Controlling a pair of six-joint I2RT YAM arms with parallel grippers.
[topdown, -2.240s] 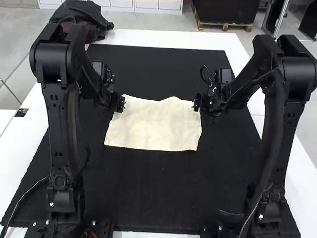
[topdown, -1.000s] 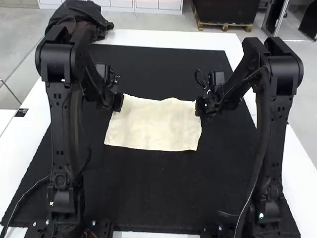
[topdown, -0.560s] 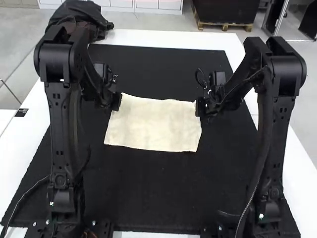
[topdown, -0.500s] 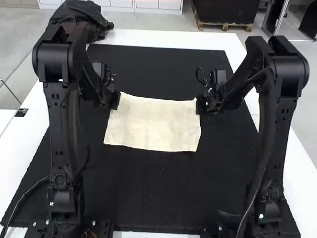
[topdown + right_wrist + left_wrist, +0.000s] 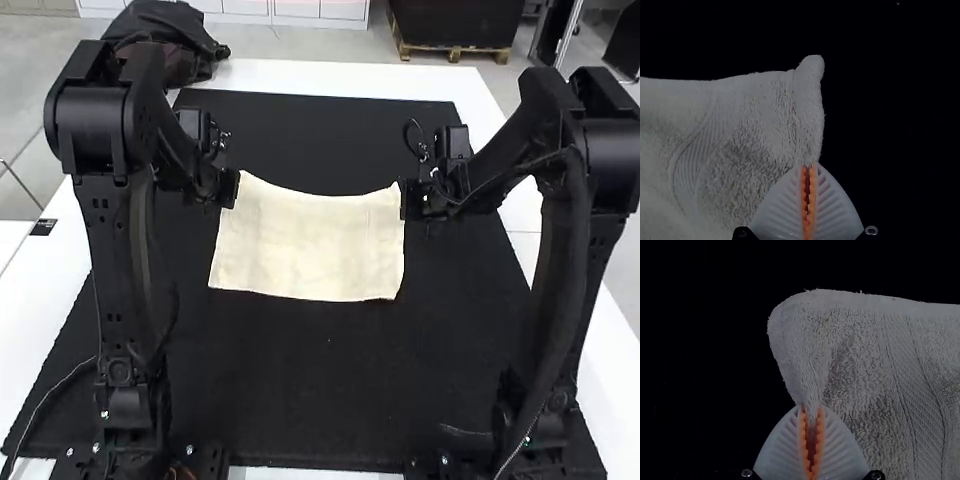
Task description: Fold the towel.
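The cream towel (image 5: 305, 250) lies on the black mat, its far edge sagging between two raised corners. My left gripper (image 5: 230, 188) is at the far left corner, and my right gripper (image 5: 404, 198) is at the far right corner. In the left wrist view, the left gripper (image 5: 811, 410) is shut on a pinched part of the towel (image 5: 860, 365). The right wrist view has the right gripper (image 5: 809, 167) shut on the towel's (image 5: 755, 120) edge, close to a small rolled corner.
The black mat (image 5: 320, 390) extends around the towel on a white table (image 5: 350, 78). A dark bag or garment (image 5: 190, 45) rests on the table at the far left.
Both grippers have closed on the towel's far corners and moved slightly upward. The far edge has risen and now dips in the middle; the near edge has barely shifted.
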